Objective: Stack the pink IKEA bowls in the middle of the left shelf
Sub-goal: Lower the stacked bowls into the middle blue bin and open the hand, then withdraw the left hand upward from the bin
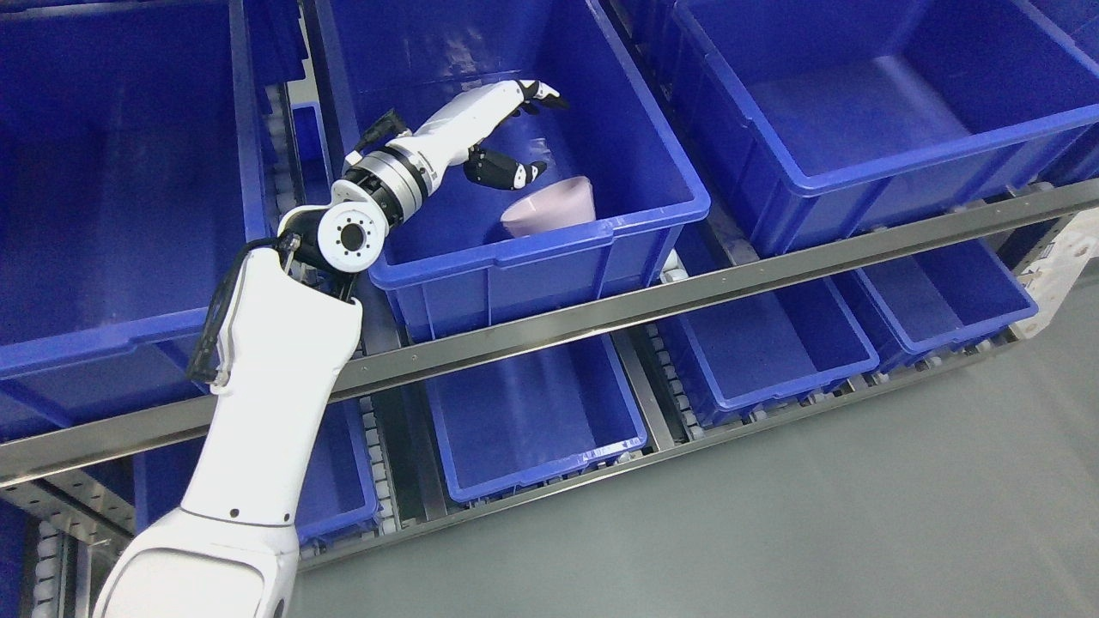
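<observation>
Head view: blue bins [652, 215] on steel shelf rails [773, 275], grey floor [859, 498], left hand [502, 137] open, empty.

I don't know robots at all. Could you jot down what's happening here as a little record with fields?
Setting: shelf rack of blue bins
Working arm: left hand, reaching into the middle bin
Fingers: spread, holding nothing
Object: pink bowl, tipped on its side near the bin's front wall
Contact: hand just above the bowl, apparently not touching it
Right arm: not in view
Other bins: appear empty
</observation>
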Controlling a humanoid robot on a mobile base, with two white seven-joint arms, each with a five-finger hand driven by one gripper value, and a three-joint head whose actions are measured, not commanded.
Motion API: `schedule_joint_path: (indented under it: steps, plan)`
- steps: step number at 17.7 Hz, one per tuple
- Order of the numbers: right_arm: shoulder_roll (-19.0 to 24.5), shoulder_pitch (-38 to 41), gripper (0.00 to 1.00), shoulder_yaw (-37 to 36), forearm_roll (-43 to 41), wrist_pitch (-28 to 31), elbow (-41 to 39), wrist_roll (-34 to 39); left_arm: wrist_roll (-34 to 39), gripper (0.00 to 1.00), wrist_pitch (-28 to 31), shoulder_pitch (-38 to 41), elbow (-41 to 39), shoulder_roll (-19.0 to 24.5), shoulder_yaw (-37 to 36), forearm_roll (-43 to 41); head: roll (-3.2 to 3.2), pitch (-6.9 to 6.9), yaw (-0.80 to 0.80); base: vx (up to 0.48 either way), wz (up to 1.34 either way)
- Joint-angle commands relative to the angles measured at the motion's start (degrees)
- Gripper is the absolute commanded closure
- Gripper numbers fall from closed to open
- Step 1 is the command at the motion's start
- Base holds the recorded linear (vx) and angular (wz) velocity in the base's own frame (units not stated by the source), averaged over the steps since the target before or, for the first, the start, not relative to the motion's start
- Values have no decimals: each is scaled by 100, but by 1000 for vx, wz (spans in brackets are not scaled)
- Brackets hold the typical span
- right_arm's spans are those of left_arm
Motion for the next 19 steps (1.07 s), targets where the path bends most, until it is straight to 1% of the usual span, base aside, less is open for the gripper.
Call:
schedule_joint_path:
  steps: [1,2,4,5,6,9,10,11,12,14,15,17,19]
  plan:
    - [-100,0,0,-53,44,4,0,-2,742,33,50,21,170,100,344,1349,0,0,0,0,0]
    - [-100,0,0,-53,44,4,0,-2,1181,31,68,21,179,100,380,1998,0,0,0,0,0]
    - [-100,0,0,-53,44,4,0,-2,2497,26,260,21,179,100,371,3606,0,0,0,0,0]
    - [-100,0,0,-53,44,4,0,-2,3095,21,400,21,153,100,380,4196,0,0,0,0,0]
    - [-100,0,0,-53,44,4,0,-2,3336,20,550,30,22,100,415,4498,0,0,0,0,0]
    - [-100,0,0,-53,44,4,0,-2,3382,19,1182,266,-697,100,529,5272,0,0,0,0,0]
    - [-100,0,0,-53,44,4,0,-2,3382,16,1454,407,-1117,100,590,5335,0,0,0,0,0]
    - [-100,0,0,-53,44,4,0,-2,3382,10,1657,486,-1365,100,652,5336,0,0,0,4,-11]
    - [-100,0,0,-53,44,-5,0,-2,3365,7,1754,505,-1550,100,818,5336,0,0,0,4,-11]
    - [-100,0,0,-53,44,4,0,-2,3286,4,1773,644,-1719,100,995,5336,0,0,0,2,-16]
    - [-100,0,0,-53,44,-5,0,-2,3233,0,1747,837,-1858,100,1004,5336,0,0,0,-5,11]
    - [-100,0,0,-53,44,4,0,-2,3224,0,1738,1032,-2009,100,995,5336,0,0,0,-2,6]
    - [-100,0,0,-53,44,4,0,-2,3224,0,1738,1050,-2036,100,995,5336,0,0,0,0,0]
